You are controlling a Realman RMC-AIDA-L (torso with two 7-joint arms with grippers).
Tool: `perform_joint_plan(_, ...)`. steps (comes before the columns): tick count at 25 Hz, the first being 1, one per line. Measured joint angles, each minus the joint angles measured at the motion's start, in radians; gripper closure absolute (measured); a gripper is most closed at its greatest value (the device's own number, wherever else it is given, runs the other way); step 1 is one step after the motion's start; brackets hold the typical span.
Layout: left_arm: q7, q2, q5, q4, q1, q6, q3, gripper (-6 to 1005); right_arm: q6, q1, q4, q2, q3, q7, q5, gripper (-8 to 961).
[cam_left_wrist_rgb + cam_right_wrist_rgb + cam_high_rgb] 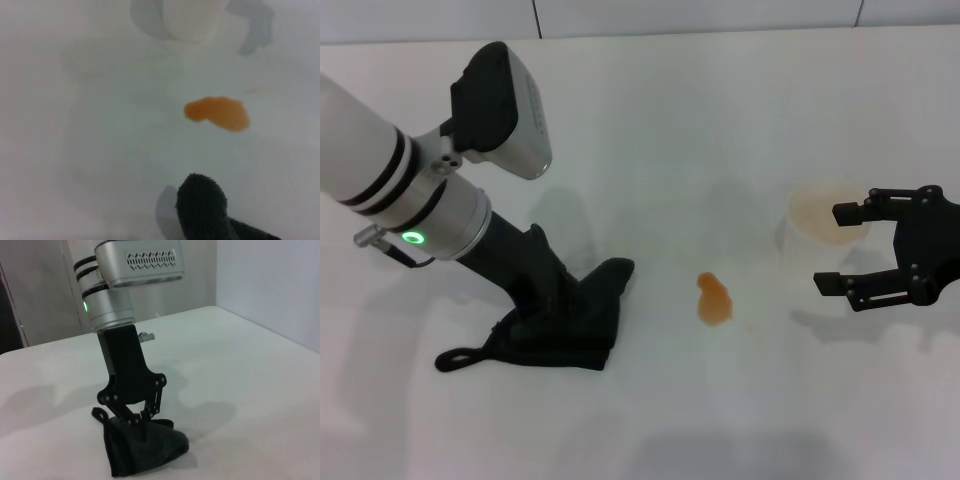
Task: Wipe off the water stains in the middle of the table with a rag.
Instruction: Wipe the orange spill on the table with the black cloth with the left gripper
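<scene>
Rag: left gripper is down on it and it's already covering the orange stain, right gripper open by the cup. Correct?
Not quite. The rag is not over the water stains: the head view shows bare table between them. The rest holds: the left gripper is down on the rag, and the right gripper is open beside the cup.

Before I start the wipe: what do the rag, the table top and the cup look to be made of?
The rag looks like soft, fuzzy dark cloth, matte, bunched in folds under the left gripper. The table looks hard, smooth and white, probably laminate; faint sheen. The cup seems thin translucent plastic, whitish and see-through.
</scene>
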Motion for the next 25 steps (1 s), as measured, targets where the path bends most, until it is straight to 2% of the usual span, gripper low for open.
perform_joint_plan(12,0.001,-0.001,-0.021,-0.002,-0.051,-0.002,0.019,923,0.000,-0.004,0.008,0.000,0.007,-0.002,-0.012,96)
perform_joint_plan(21,0.017,0.000,-0.081,-0.048,-0.143,-0.056,0.022,924,-0.001,-0.009,0.009,-0.001,0.018,-0.002,-0.026,97)
perform_joint_plan(25,0.036,-0.001,-0.141,-0.104,-0.185,-0.099,0.062,923,-0.003,-0.011,0.004,-0.001,0.022,-0.002,-0.029,96)
